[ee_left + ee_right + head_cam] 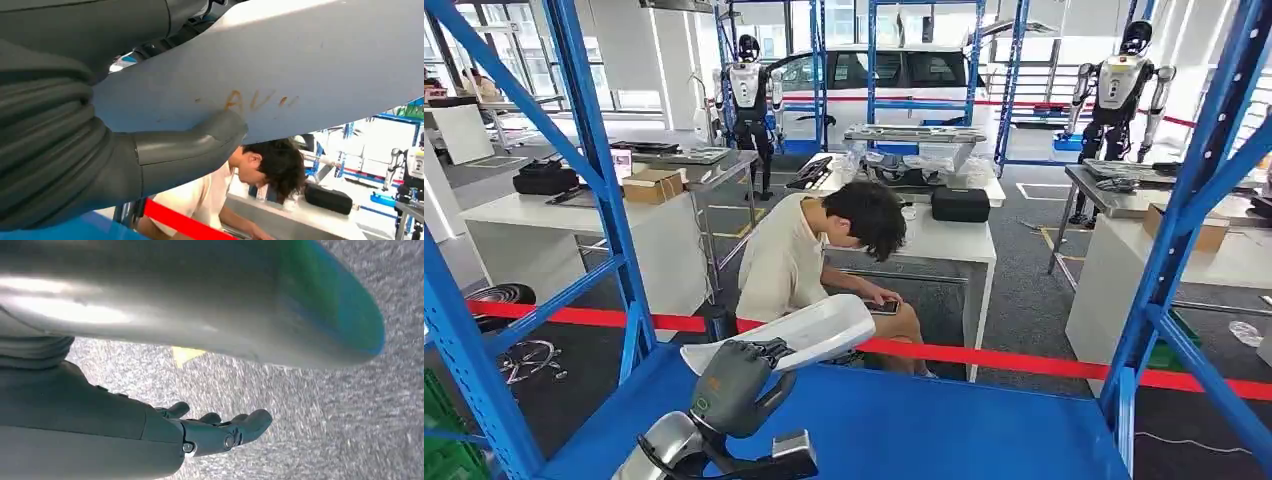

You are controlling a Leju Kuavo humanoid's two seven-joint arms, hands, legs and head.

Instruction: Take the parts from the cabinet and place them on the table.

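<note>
left hand [736,372] — clamped on white part [799,332] over blue shelf [904,425] | right hand [220,432] — fingers apart, holding nothing

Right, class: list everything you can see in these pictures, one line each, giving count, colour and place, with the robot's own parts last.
Part: one, white, long and curved, held above the shelf.
Shelf: one, blue, directly in front of the robot, with blue posts either side.
Tape: one strip, red, stretched across beyond the shelf.
Person: one, light shirt, seated behind the tape, looking at a phone.
Tables: several, white, across the room.
Cardboard boxes: two, brown, on side tables.
Other robots: two, silver and black, standing at the back.
Car: one, white, at the back.
Left hand: grey, grips the part.
Right hand: grey, fingers apart, holding nothing, above grey floor.
</note>
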